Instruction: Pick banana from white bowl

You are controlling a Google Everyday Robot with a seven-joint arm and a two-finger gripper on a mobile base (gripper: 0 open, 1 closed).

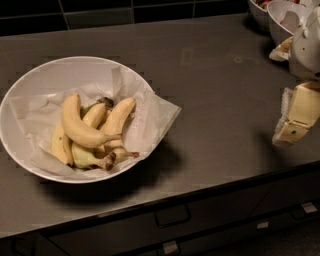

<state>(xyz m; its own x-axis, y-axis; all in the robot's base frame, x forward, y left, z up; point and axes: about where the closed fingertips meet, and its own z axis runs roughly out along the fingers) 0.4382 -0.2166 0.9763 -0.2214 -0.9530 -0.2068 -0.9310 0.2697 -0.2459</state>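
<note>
The white bowl (pixel 45 75) is wide and shallow, lined with crumpled white paper, and stands on the left of the grey counter. Several bananas lie in it. The banana (pixel 76 125) is the plump, pale yellow, strongly curved one lying on top of the pile, its thin stem pointing right. Greenish-yellow bananas (pixel 92 157) with dark stem ends lie under and beside it. My gripper (pixel 290 131) hangs at the right edge of the view, above the counter and far to the right of the bowl. It holds nothing that I can see.
Smaller, deeper white bowls (pixel 282 17) stand at the back right, just behind my arm. The counter's front edge (pixel 200 192) runs below the bowl, with drawers and handles (pixel 172 217) underneath. A dark tiled wall (pixel 100 12) closes the back.
</note>
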